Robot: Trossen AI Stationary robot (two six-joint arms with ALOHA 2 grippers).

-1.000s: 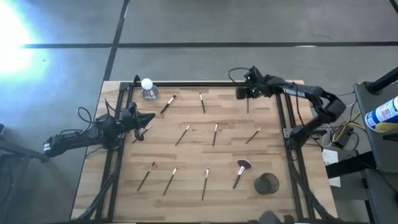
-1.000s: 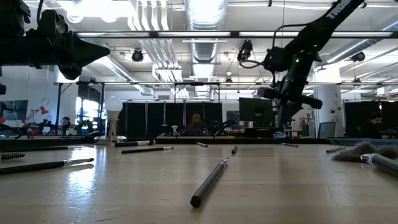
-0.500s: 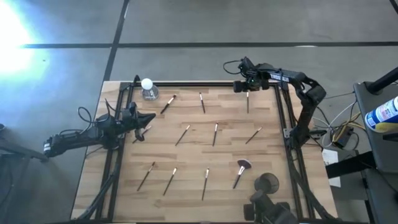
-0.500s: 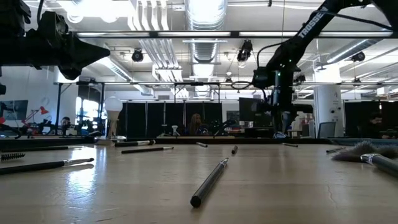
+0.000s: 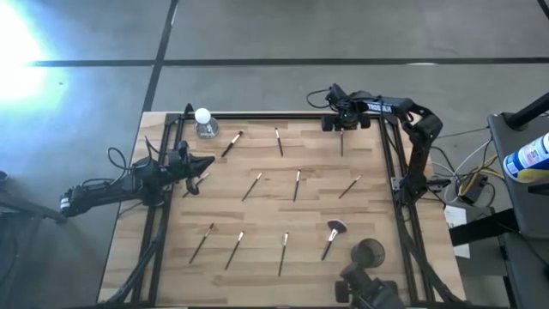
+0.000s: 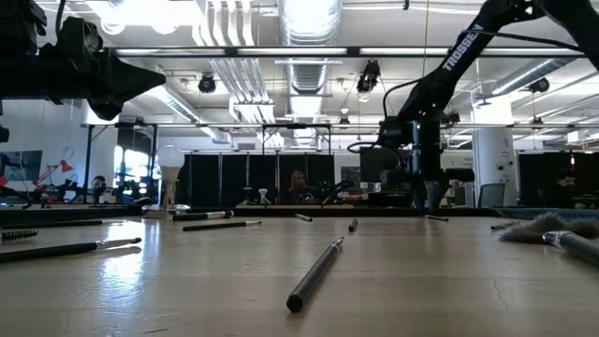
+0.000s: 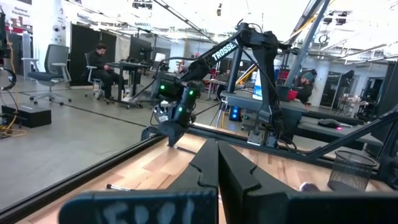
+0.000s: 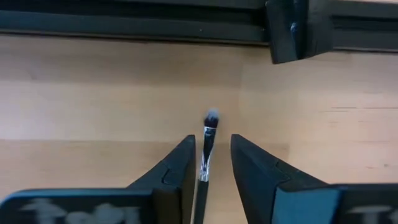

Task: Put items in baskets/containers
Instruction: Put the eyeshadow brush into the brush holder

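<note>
Wooden desk (image 5: 317, 215) planks are carrying scattered brushes. Nearest the far rail (image 5: 283, 117), one thin brush (image 8: 207, 146) is lying lengthwise between the part-open, empty fingers of the right end effector (image 8: 209, 163). Left end effector (image 7: 217, 163) is waiting closed, farther off.

Thin dark-handled brushes (image 5: 297, 184) with pale tips lie flat, scattered over the wooden tabletop, well apart from each other. Fan brush (image 5: 332, 237) with pinkish head lies lower right of the high view. Dark round cup (image 5: 368, 253) stands upright just beside it, at the lower right.
</note>
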